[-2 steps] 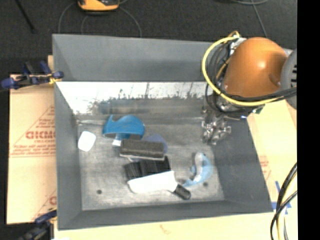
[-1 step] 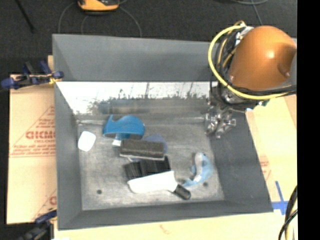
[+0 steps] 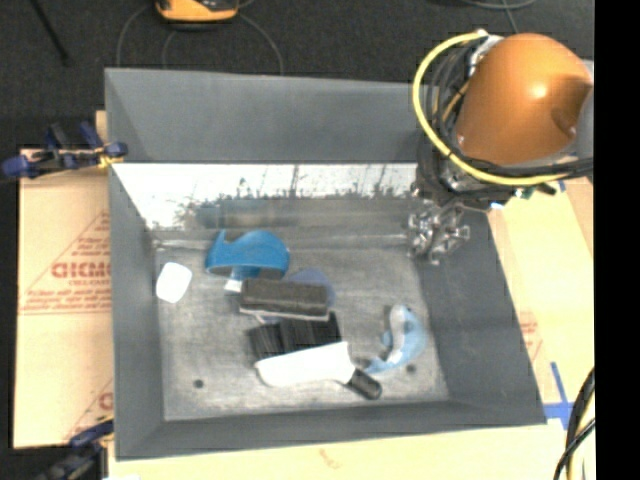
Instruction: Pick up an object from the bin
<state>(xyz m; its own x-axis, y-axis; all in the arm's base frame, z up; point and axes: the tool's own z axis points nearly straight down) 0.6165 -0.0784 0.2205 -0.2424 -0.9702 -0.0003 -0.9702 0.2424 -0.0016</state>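
Clutter gathers toward the middle of the grey metal bin (image 3: 300, 118), while the gripper (image 3: 437, 233) hangs at about two o'clock on the bin floor, under the orange domed cover (image 3: 525, 98) of the arm's wrist, close to the back and right walls. Bare metal lies beneath it, so to my eye it is parked clear of everything rather than set over a target. Whether it is released or clenched I cannot tell, and I see no object carried in it. The nearest candidate is a pale blue curved plastic piece (image 3: 402, 340) at four o'clock, lying alone with free floor around it, which I judge makes it the cleanest pick. The rest is stacked: a dark grey rectangular block (image 3: 285, 296) at the centre, a black ridged piece (image 3: 275, 340) just below it, and a white oblong handle with a black tip (image 3: 305, 365) at six o'clock resting partly over that. A bright blue curved plastic shape (image 3: 248, 253) sits at eleven o'clock, touching the block's upper edge, and a small white rounded block (image 3: 173, 282) lies apart at nine o'clock.
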